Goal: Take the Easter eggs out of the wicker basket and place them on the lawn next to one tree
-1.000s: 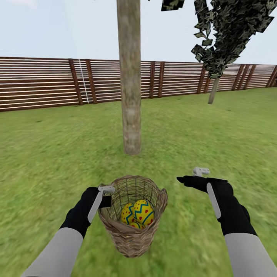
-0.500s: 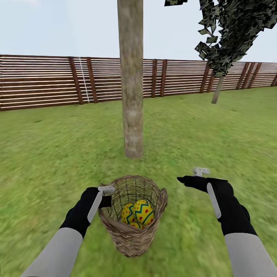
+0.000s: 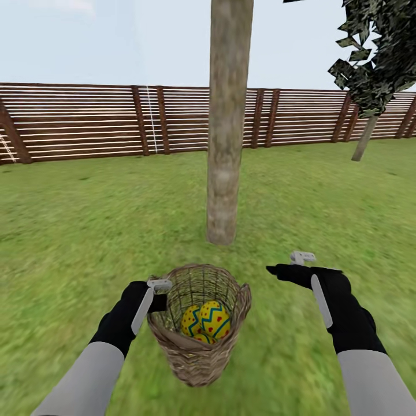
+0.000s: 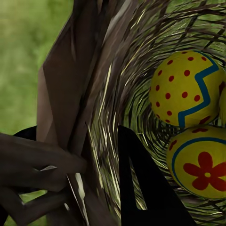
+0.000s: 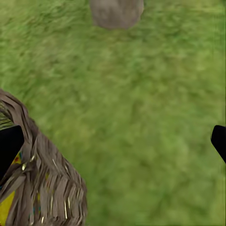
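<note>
The wicker basket (image 3: pixel 196 346) hangs in front of me with my left gripper (image 3: pixel 159 293) shut on its rim, one finger (image 4: pixel 141 183) inside the woven wall (image 4: pixel 108 94). Yellow Easter eggs lie inside: a dotted one with a blue zigzag (image 3: pixel 215 318) (image 4: pixel 186 87), a second (image 3: pixel 190 321), and a third peeks out below them; one bears a red flower (image 4: pixel 200 162). My right gripper (image 3: pixel 286 267) is open, beside the basket (image 5: pixel 47 183), holding nothing. The tree's pale trunk (image 3: pixel 226 144) stands just beyond the basket, its base (image 5: pixel 116 12) on the lawn (image 3: pixel 75 231).
A brown slatted fence (image 3: pixel 75 121) closes the garden at the back. A dark leafy tree with a thin trunk (image 3: pixel 364 138) stands far right. Grass spreads open on both sides of the trunk.
The whole picture has shifted: trunk, fence and far tree now sit further right, so the camera has moved. Arms, basket and eggs keep their places in the view.
</note>
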Robot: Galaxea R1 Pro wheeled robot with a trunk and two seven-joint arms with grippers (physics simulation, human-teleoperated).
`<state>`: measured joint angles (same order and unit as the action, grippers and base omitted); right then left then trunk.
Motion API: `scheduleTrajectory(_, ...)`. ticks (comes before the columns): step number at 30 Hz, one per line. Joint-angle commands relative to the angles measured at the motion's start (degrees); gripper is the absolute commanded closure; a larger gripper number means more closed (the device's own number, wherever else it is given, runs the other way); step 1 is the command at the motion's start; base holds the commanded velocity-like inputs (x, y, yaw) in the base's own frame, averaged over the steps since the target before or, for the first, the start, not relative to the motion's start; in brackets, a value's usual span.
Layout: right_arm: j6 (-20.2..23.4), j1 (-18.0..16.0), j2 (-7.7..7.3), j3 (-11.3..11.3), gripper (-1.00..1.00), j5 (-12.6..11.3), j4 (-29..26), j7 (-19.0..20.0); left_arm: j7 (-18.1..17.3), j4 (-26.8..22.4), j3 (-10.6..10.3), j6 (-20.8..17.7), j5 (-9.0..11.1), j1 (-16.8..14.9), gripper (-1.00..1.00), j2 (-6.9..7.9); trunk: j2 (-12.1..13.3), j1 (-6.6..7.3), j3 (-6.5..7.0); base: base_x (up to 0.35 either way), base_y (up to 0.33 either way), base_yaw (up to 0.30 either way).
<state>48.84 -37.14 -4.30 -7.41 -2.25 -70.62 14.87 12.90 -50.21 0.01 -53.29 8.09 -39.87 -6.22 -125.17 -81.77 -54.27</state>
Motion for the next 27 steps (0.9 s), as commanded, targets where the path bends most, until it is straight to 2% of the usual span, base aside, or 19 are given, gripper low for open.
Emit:
scheduleTrajectory(1,0.29,-0.03,-0.03,-0.06,-1.00,-0.22,-0.05,0.11,0.55,-0.06,-0.01,-0.06,1.32,-0.04,1.00,-0.02,-0.02,-0.02,-0.05,0.290,0.000,0.006)
scheduleTrajectory(4,0.26,-0.03,-0.51,-0.33,-1.00,-0.52,-0.14,0.61,0.55,-0.06,-0.02,-0.06,1.32,-0.04,1.00,-0.02,-0.02,-0.02,-0.05,0.288,0.000,0.001)
scheduleTrajectory(5,0.28,-0.03,-1.82,-0.59,-1.00,-0.81,-0.24,0.92,0.55,-0.06,-0.01,-0.06,1.32,-0.04,1.00,-0.02,-0.02,-0.02,-0.05,0.288,0.000,0.000)
scheduleTrajectory(6,0.29,-0.03,-3.84,-1.16,-1.00,-1.06,-0.20,2.87,0.55,-0.05,-0.01,-0.05,1.32,-0.04,1.00,-0.02,-0.02,-0.02,-0.05,0.287,0.000,0.000)
scheduleTrajectory(7,0.32,-0.03,-5.47,-2.92,-1.00,-1.19,-0.08,6.72,0.55,-0.06,-0.01,-0.05,1.32,-0.04,1.00,-0.02,-0.02,-0.02,-0.05,0.287,0.000,0.000)
scheduleTrajectory(8,0.41,-0.03,-7.39,-5.91,-1.00,-1.29,0.30,11.77,0.55,-0.05,-0.01,-0.06,1.32,-0.04,1.00,-0.02,-0.02,-0.02,-0.05,0.287,0.000,0.000)
scheduleTrajectory(9,0.45,-0.03,-9.12,-9.01,-1.00,-1.27,1.97,18.50,0.55,-0.04,-0.01,-0.06,1.32,-0.04,1.00,-0.02,-0.02,-0.02,-0.05,0.287,0.000,0.000)
scheduleTrajectory(10,0.44,-0.03,-10.67,-10.11,-1.00,-1.27,3.49,23.67,0.55,-0.06,-0.01,-0.06,1.32,-0.04,1.00,-0.02,-0.02,-0.02,-0.05,0.287,0.000,0.000)
scheduleTrajectory(11,0.40,-0.03,-12.87,-10.56,-1.00,-1.33,4.99,30.55,0.55,-0.06,-0.01,-0.06,1.32,-0.04,1.00,-0.02,-0.02,-0.02,-0.05,0.287,0.000,0.000)
scheduleTrajectory(12,0.42,-0.03,-13.75,-10.75,-1.00,-1.21,6.23,36.15,0.55,-0.03,-0.01,-0.06,1.32,-0.04,1.00,-0.02,-0.02,-0.02,-0.05,0.287,0.000,0.000)
scheduleTrajectory(13,0.42,-0.03,-14.23,-10.82,-1.00,-1.04,7.14,39.63,0.55,-0.01,-0.01,-0.05,1.32,-0.04,1.00,-0.02,-0.02,-0.02,-0.05,0.287,0.000,0.000)
scheduleTrajectory(16,0.42,-0.03,-14.59,-10.55,-1.00,-0.86,7.78,42.04,0.55,0.00,-0.01,-0.06,1.32,-0.04,1.00,0.12,-0.02,-0.02,-0.05,0.287,0.000,0.000)
scheduleTrajectory(18,0.23,-0.03,-14.17,-10.39,-1.00,-0.58,8.28,41.97,0.55,0.02,-0.01,-0.06,1.32,-0.04,1.00,0.08,-0.02,-0.02,-0.05,0.287,0.000,0.000)
scheduleTrajectory(21,-1.53,-0.03,-14.07,-10.35,-1.00,-0.28,12.28,41.68,0.55,0.03,-0.01,-0.06,1.32,-0.04,1.00,0.07,-0.02,-0.02,-0.05,0.287,0.000,0.000)
scheduleTrajectory(27,-1.99,-0.03,-14.37,-10.44,-1.00,-0.66,13.03,41.56,0.55,-0.02,-0.01,-0.06,1.32,-0.04,1.00,0.16,-0.02,-0.02,-0.05,0.287,0.000,0.000)
